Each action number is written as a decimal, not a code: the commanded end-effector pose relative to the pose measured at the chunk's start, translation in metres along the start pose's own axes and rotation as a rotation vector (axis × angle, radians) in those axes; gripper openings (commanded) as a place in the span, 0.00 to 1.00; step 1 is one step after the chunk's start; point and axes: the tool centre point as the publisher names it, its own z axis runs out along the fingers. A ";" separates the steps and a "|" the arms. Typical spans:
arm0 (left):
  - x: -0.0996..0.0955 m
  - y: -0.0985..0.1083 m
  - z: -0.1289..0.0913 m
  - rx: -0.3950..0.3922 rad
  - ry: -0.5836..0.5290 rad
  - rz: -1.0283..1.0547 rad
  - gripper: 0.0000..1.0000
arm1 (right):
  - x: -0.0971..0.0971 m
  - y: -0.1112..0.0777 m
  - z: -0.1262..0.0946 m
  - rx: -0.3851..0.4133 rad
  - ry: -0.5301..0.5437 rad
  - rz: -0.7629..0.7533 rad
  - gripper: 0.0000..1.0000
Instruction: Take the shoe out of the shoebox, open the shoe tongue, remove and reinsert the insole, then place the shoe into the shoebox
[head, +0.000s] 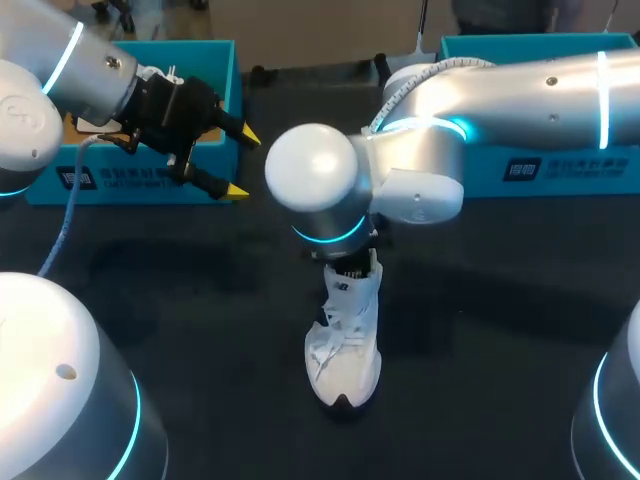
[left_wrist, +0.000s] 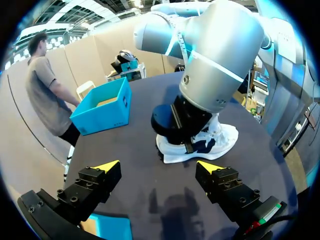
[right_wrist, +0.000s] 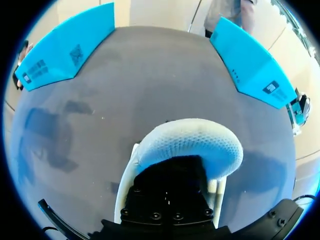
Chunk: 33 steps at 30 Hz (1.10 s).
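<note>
Head view: shoe (head: 345, 345) is standing on its sole mid-table (head: 200, 300), between left box (head: 150, 185) and right box (head: 560, 160), in neither. Right gripper (head: 352, 266) is sitting at its mouth; its grip is hidden, cannot tell. Left gripper (head: 243, 162) is hanging spread wide, empty, beside left box.

Risk: nothing is bracing the shoe, so a pull is likely dragging or tipping it. Bare table is lying all round the shoe; left box wall is crowding left gripper.

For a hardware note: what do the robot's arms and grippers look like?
The left arm and right arm are rounded silver-white tubes with glowing cyan rings at joints. A pale cable hangs from the left one, and a ribbed white hose runs along the right. The left gripper is black and blocky, with yellow pointed tips; the right gripper shows only a black bolted body.
</note>
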 end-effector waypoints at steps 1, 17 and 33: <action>0.001 0.000 -0.001 -0.003 0.000 0.001 1.00 | 0.007 -0.064 0.043 0.042 -0.020 0.196 0.00; 0.001 0.000 -0.001 -0.003 0.000 0.001 1.00 | 0.004 -0.122 0.051 0.227 -0.044 0.170 0.00; 0.001 0.000 -0.001 -0.003 0.000 0.001 1.00 | 0.005 -0.126 0.036 0.245 -0.021 0.136 0.00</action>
